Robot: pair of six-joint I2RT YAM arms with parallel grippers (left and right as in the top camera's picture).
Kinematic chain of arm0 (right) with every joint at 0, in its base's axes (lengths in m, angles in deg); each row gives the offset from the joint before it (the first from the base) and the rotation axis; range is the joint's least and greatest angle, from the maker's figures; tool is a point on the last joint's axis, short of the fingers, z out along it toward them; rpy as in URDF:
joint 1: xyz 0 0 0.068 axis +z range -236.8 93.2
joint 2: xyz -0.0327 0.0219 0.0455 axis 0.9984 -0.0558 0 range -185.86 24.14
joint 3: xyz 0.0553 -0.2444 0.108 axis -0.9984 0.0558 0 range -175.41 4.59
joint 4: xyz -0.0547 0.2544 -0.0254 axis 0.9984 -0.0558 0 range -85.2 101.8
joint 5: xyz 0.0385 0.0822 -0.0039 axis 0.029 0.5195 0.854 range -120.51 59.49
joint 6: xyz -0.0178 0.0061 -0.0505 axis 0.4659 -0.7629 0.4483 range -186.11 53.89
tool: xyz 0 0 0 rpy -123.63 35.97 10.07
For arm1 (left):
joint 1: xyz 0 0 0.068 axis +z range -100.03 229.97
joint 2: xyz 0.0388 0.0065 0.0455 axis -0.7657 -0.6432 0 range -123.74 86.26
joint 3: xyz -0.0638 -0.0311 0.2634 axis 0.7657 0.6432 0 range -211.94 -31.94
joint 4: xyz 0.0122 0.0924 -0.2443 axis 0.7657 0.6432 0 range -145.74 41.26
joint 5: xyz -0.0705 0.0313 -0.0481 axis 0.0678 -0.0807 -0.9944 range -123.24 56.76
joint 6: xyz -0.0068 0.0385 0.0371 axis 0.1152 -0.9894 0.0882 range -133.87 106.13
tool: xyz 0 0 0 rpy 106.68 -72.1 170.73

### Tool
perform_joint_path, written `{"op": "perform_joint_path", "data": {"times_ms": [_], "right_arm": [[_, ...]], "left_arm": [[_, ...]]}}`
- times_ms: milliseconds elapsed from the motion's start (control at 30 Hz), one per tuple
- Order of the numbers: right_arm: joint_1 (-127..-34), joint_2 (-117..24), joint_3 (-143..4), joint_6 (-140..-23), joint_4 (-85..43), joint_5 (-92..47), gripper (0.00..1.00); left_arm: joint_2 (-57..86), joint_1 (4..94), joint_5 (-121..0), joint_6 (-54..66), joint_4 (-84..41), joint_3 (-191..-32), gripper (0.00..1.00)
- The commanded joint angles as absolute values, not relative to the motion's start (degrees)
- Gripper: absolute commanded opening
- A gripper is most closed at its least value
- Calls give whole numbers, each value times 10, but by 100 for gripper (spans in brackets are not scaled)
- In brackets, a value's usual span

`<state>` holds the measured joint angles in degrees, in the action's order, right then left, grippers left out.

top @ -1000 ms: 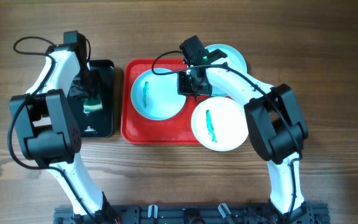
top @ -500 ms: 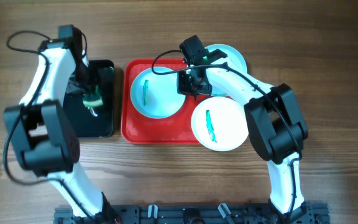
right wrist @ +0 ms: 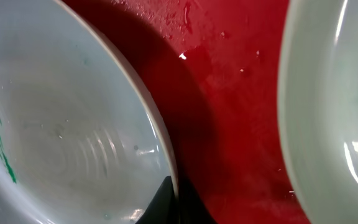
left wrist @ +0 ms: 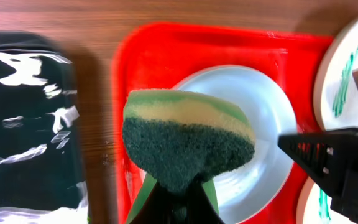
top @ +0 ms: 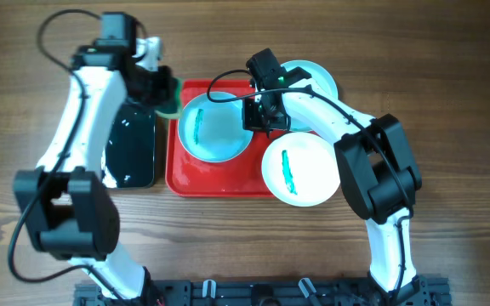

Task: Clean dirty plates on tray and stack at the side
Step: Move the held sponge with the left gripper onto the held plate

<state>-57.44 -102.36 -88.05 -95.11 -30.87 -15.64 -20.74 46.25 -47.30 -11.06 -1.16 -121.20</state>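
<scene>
The red tray [top: 177,174] holds a pale turquoise plate [top: 219,136] with a teal smear at its left. My right gripper [top: 260,119] is shut on that plate's right rim [right wrist: 160,134], fingers [right wrist: 173,202] pinching it. A white plate [top: 309,174] with a teal smear lies over the tray's right edge. A third pale plate [top: 317,78] lies behind the right arm. My left gripper [top: 162,93] is shut on a green sponge [left wrist: 188,140], held above the tray's left part, just left of the held plate [left wrist: 260,118].
A black tray [top: 134,149] with wet glints lies left of the red tray, also in the left wrist view [left wrist: 23,118]. Bare wooden table [top: 449,102] surrounds both trays. The right arm's black gripper body [left wrist: 340,162] shows at the right of the left wrist view.
My left gripper has lifted the sponge off the black tray and carried it right and back to the red tray's left edge. The right gripper and the plates have not moved.
</scene>
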Motion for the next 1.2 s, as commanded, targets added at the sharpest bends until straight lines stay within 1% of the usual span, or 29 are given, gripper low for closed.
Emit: {"op": "perform_joint_path", "data": {"times_ms": [0,200,433,500,533,633,667,733,767,833,900,967,1067,1167], "right_arm": [[-574,-1038,-887,-930,-311,-137,4],[-586,-1038,-886,-912,-313,-98,4],[-591,-1039,-876,-912,-301,-88,4],[-591,-1039,-876,-912,-301,-88,4],[-591,-1039,-876,-912,-300,-88,4],[-591,-1039,-876,-912,-298,-89,4],[-591,-1039,-876,-912,-298,-89,5],[-591,-1039,-876,-912,-298,-89,4],[-591,-1039,-876,-912,-298,-89,4],[-591,-1039,-876,-912,-298,-89,4],[-591,-1039,-876,-912,-298,-89,4],[-591,-1039,-876,-912,-298,-89,4],[-591,-1039,-876,-912,-298,-89,4],[-591,-1039,-876,-912,-298,-89,4]], "left_arm": [[-249,426,-459,-118,-57,-1178,4],[-316,417,-441,-100,-86,-1170,4],[-370,402,-442,-88,-83,-1169,4],[-373,401,-477,-87,-80,-1169,4],[-373,401,-523,-92,-76,-1169,4],[-373,401,-673,-165,-49,-1169,4],[-373,401,-699,-188,-33,-1169,4],[-373,401,-704,-229,4,-1169,4],[-373,401,-691,-240,18,-1169,4],[-373,401,-625,-235,33,-1169,4],[-373,401,-510,-175,27,-1169,4],[-373,401,-373,-87,7,-1169,4],[-373,401,-248,7,-30,-1169,4],[-373,401,-214,53,-68,-1169,4]]}}
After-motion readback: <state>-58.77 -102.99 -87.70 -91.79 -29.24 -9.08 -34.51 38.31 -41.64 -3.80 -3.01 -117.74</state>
